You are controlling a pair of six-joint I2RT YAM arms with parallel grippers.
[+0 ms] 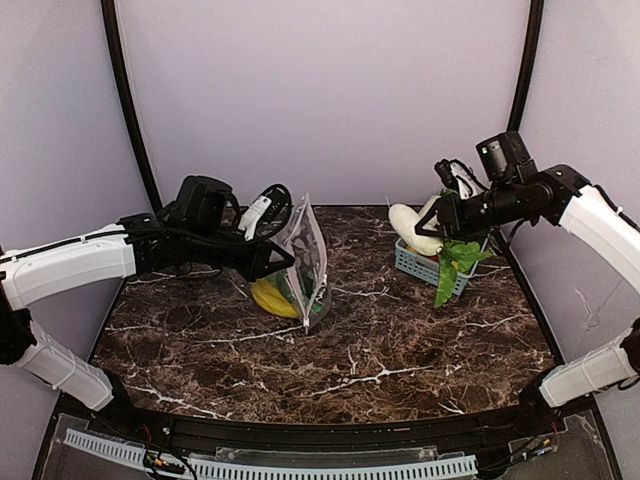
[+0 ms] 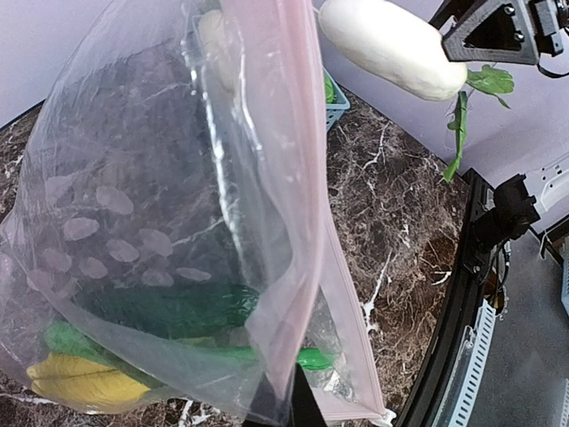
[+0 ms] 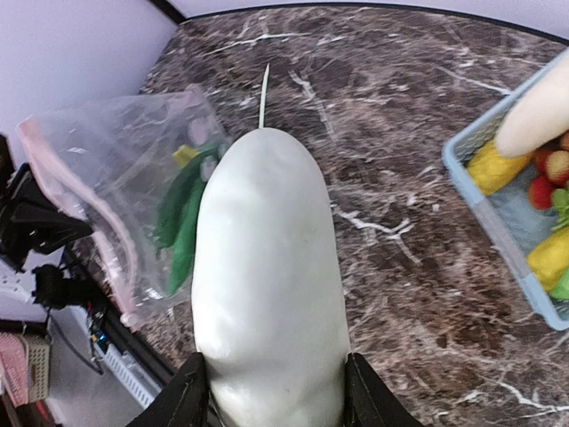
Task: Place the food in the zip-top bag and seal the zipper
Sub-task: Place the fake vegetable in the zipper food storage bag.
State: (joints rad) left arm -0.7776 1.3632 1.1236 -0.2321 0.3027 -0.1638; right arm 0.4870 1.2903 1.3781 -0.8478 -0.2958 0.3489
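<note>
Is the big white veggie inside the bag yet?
Not yet. The right jaws hold the white vegetable in the air near the basket, apart from the bag.

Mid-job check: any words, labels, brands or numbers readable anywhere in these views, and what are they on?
No readable text in any view.
The bag carries only pale oval spots, no lettering.
The basket and the white vegetable show no label, brand or number.

Zip-top bag (image 1: 308, 255) left on table (image 1: 350, 360), banana bunch (image 1: 270, 298) inside, basket (image 1: 418, 264) right, long vegetable (image 1: 410, 228) above it
</note>
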